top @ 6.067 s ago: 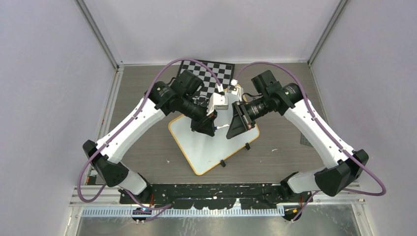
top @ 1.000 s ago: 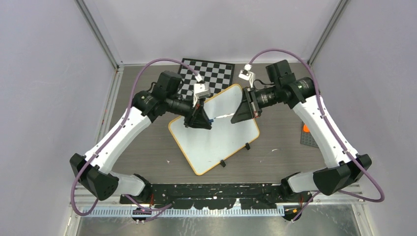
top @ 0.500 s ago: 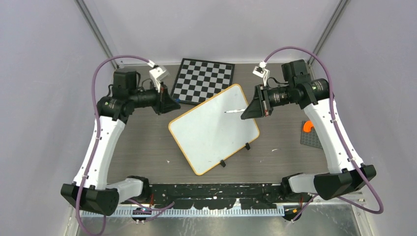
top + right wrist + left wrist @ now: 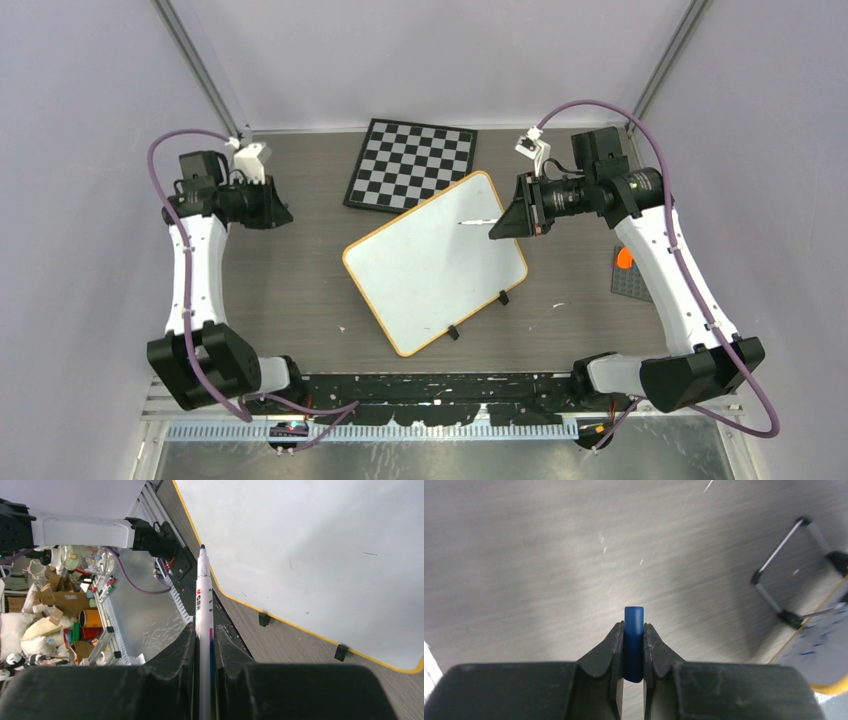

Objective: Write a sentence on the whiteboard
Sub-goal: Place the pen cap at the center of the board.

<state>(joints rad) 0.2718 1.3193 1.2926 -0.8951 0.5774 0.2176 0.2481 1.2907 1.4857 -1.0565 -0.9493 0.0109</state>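
And the right gripper (image 4: 497, 229) is clamped narrow on a white marker (image 4: 204, 595). The pen runs straight out ahead of the fingers, dark tip leading. The whiteboard (image 4: 435, 262) lies flat on the table (image 4: 290, 290), in front of and below that gripper, orange rim all round, set at an angle. From above, the marker's tip sits over the board's far right part. Is it touching the surface? Can't tell: the right wrist view lines the tip up with the rim and shows no clear contact. The board's face reads blank apart from a few faint specks. Two black clips (image 4: 503, 297) sit on its near edge, back toward the arm bases from the right gripper.

Across the way, the left gripper (image 4: 634, 630) is pinched close on a blue cap (image 4: 634, 617), which stands upright between the fingers. It is well apart from the whiteboard, out to the board's left, above bare tabletop.

The chessboard (image 4: 412, 163) lies between the two grippers on the far side, just beyond the whiteboard's far edge. Behind the right gripper, toward the table's right edge, there's an orange piece (image 4: 624, 258) at a grey plate (image 4: 635, 285), too small to identify.

Ahead and to the right of the left fingers is a thin wire frame (image 4: 791, 619) with black feet. Beside it is a yellow-edged pale surface (image 4: 819, 652), blurred and cut off by the picture's edge, so I can't say what it is.
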